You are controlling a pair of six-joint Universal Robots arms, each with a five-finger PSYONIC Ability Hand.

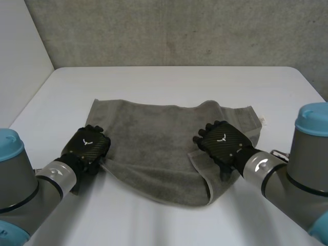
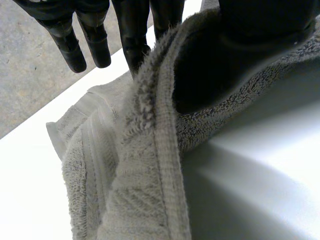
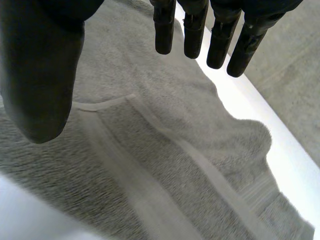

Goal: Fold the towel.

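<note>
The towel (image 1: 154, 148) lies spread across the middle of the white table (image 1: 169, 82), grey and mostly flat, with its near right corner turned over onto the cloth as a small flap (image 1: 202, 166); the fold proper looks to be only at its start, since no half lies over the other. The left hand (image 1: 87, 146) is at the towel's near left edge; in its wrist view the hem (image 2: 165, 150) rises off the table into the hand, caught between the thumb (image 2: 265, 20) and straight fingers (image 2: 132, 40), so I judge it pinched there, with shadow under the lifted cloth. The right hand (image 1: 223, 141) is over the right part of the towel, just by the flap; its wrist view shows the fingers (image 3: 192, 30) straight and apart from the thumb, the cloth lying loose beneath, nothing in its grasp. The step in hand, as I read it, is taking hold of the near edge at both sides; the left has its hold, the right has not. The next move calls for the right hand to come down on the near right edge, catch that turned corner and close on it; then both should lift together and carry the near edge level to the far edge, so the hems meet without bunching.
</note>
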